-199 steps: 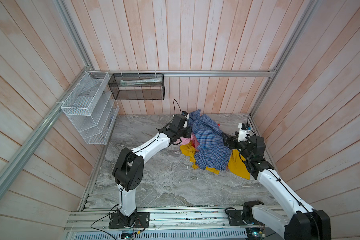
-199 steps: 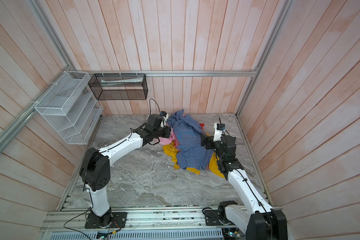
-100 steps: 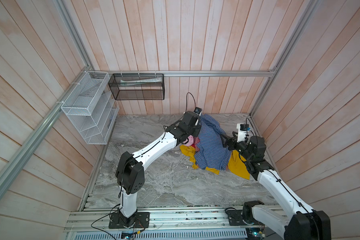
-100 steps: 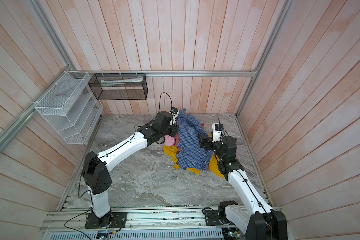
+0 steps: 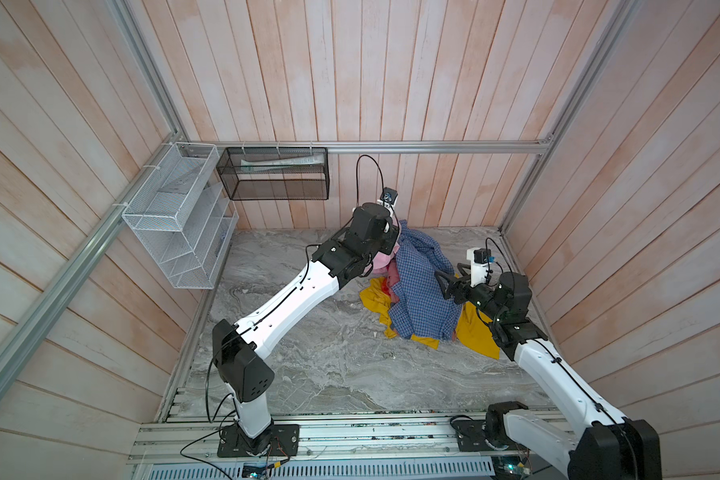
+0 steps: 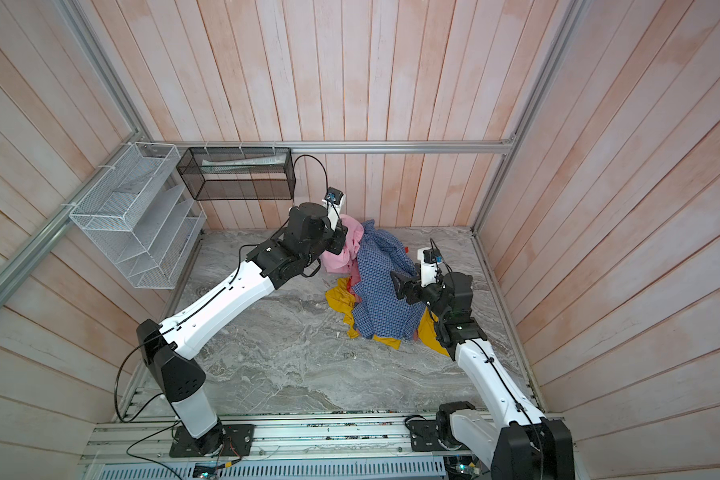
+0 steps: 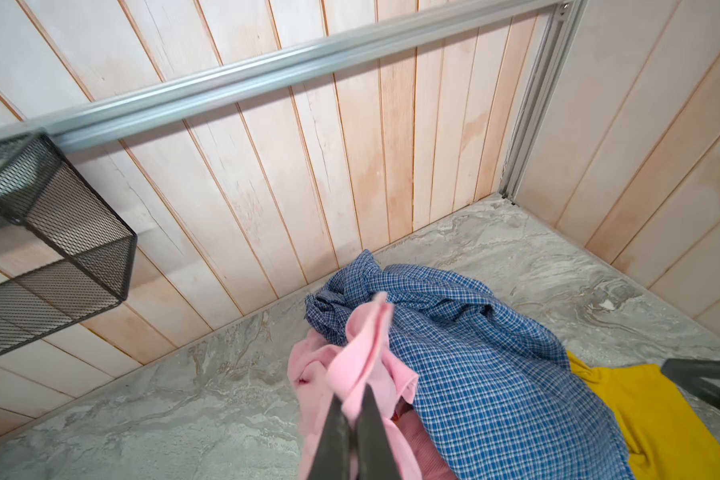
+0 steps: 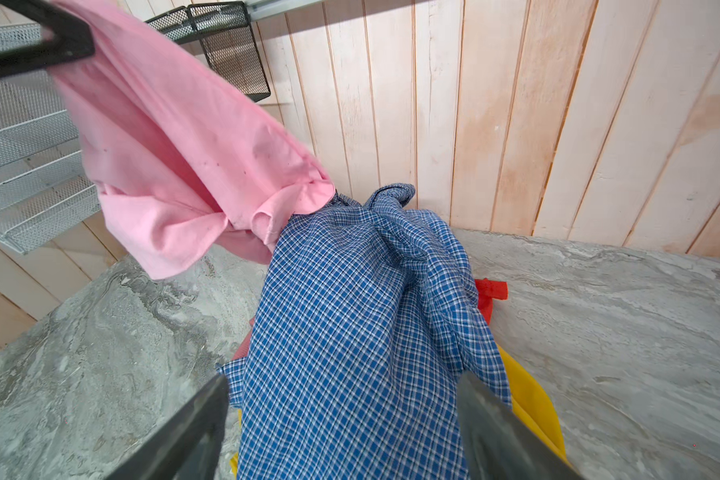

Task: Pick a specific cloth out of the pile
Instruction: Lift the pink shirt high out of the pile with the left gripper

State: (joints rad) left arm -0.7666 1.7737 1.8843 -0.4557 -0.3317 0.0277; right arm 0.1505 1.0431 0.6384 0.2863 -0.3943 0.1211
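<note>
My left gripper (image 7: 354,401) is shut on the cloth (image 7: 366,353), a plain light pink garment. It holds the cloth lifted above the table at the back of the pile, as the right wrist view shows (image 8: 175,158). The cloth's lower end still touches the blue checked shirt (image 8: 350,332). The pile lies right of centre in both top views: checked shirt (image 5: 420,299), mustard-yellow cloth (image 5: 476,336) under it, red fabric (image 8: 491,291) at the far side. My right gripper (image 8: 341,380) hovers open over the shirt's near end, holding nothing.
A black mesh basket (image 5: 273,174) hangs on the back wall and a white wire rack (image 5: 175,216) on the left wall. Wooden walls close in three sides of the marble table (image 5: 308,365). An aluminium rail (image 5: 350,432) runs along the front.
The left arm has risen and swung toward the back wall, drawing the pink cloth up out of the pile. The checked shirt shifted slightly. The right arm has hardly moved.
</note>
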